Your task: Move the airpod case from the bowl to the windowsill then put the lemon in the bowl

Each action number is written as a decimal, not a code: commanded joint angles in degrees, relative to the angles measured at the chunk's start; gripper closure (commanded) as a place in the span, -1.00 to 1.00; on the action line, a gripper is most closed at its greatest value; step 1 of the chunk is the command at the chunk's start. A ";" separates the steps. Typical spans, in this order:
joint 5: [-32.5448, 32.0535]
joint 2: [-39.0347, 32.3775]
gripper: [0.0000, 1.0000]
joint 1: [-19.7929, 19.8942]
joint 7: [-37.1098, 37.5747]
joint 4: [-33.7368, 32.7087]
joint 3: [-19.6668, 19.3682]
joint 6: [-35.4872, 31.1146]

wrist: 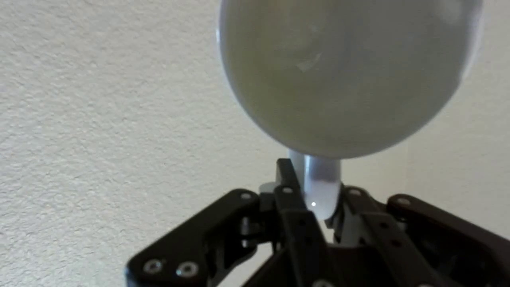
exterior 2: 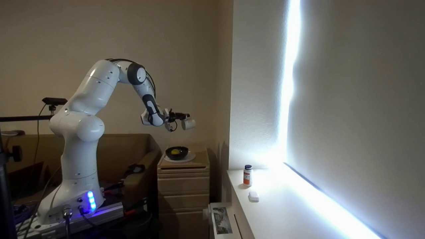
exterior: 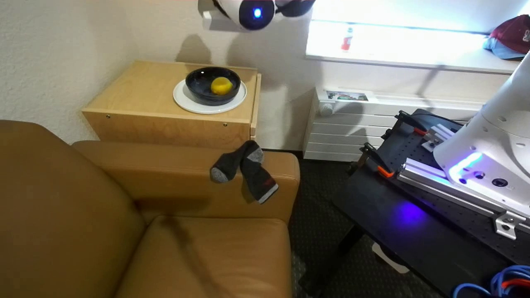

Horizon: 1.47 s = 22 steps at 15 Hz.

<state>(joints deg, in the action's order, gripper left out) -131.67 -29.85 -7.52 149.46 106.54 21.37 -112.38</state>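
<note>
The airpod case point(exterior 2: 254, 196) rests on the white windowsill point(exterior 2: 275, 215) near its edge; glare swallows that spot where the windowsill point(exterior: 397, 51) also shows. Inside the dark bowl point(exterior: 205, 98) lies the yellow lemon point(exterior: 221, 86), and both exterior views agree on this. My gripper point(wrist: 314, 185) is shut on the handle of a white cup point(wrist: 338, 99), whose pale inside faces the wrist camera. High above the bowl and a little to its side, the gripper point(exterior 2: 182, 117) holds the cup point(exterior 2: 188, 124) tilted in the air.
A white plate point(exterior: 203, 108) sits beneath the bowl on a wooden cabinet point(exterior: 132, 93). The windowsill also bears a small bottle point(exterior 2: 247, 176) and a cap point(exterior: 507, 38). Dark socks point(exterior: 252, 167) drape over the sofa arm point(exterior: 174, 165). A radiator point(exterior: 348, 128) stands below the windowsill.
</note>
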 commanded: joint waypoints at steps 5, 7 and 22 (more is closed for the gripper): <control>-5.34 -8.81 0.91 32.32 -0.17 -10.04 33.78 -0.69; -10.49 -16.37 0.91 39.04 -0.15 -11.56 42.32 1.33; -17.55 -38.93 0.91 51.06 -0.22 -15.58 58.44 -6.47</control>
<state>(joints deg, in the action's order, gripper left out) -149.22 -66.46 42.88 149.24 92.06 78.27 -116.54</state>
